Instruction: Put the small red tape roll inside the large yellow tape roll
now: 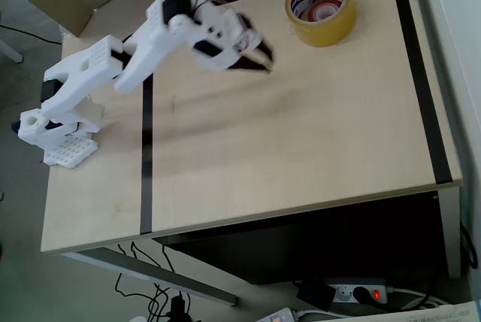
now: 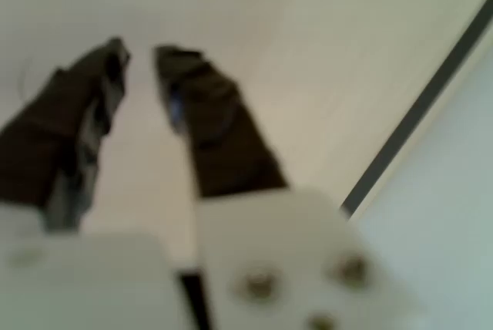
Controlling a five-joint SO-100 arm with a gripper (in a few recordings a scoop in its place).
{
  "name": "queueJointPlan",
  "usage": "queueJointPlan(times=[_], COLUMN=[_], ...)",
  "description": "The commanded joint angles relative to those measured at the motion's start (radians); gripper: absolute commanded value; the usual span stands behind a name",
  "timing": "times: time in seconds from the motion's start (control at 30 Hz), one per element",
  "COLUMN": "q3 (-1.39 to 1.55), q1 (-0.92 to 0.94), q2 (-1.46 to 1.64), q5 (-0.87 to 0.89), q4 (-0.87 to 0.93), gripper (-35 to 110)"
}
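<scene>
While my arm hangs above the table, the entries for this moment read as follows.

Gripper: my gripper point(image 1: 259, 55) is raised over the pale tabletop point(image 1: 301, 149), its dark fingers point(image 2: 208, 122) a little apart with bare table showing through the gap — nothing held between them.

Large yellow tape roll: the large yellow tape roll point(image 1: 322, 7) lies flat near the far edge of the table in the overhead view, up and to the right of my gripper, near but not touching it.

Small red tape roll: inside the yellow roll's white printed core I see a pale ring with a reddish tint point(image 1: 323, 12) — it looks like the small red tape roll, though it is too small there to be sure.

Progress: I judge the placing done, or all but done; if that ring is the red roll, what is left is only to draw the arm away.

Overhead view adds: the whole arm, both rolls, the black tape lines point(image 1: 146, 149) on the table.

Wrist view adds: the finger gap close up, blurred, with one black line point(image 2: 416, 114) running past on the right; it settles that my grip is empty.
</scene>
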Motion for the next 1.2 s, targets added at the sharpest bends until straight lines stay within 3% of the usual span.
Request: queueJointPlan(times=[0.0, 0.13, 0.27, 0.43, 0.53, 0.63, 0.8, 0.93, 1.07, 1.17], q3=[0.186, 0.388, 0.907, 2.005, 2.391, 2.592, 2.769, 2.999, 3.126, 3.191], q1=[0.132, 0.242, 0.213, 0.230, 0.249, 0.233, 0.202, 0.178, 0.129, 0.071], q2=[0.423, 0.716, 1.129, 1.695, 1.763, 1.720, 1.690, 1.905, 2.158, 2.410], q5=[0.017, 0.098, 0.160, 0.204, 0.206, 0.213, 0.229, 0.230, 0.230, 0.230], q4=[0.067, 0.067, -0.005, -0.773, -1.137, -1.330, -1.411, -1.508, -1.391, -1.192], gripper=[0, 0, 0, 0, 0, 0, 0, 0, 0, 0])
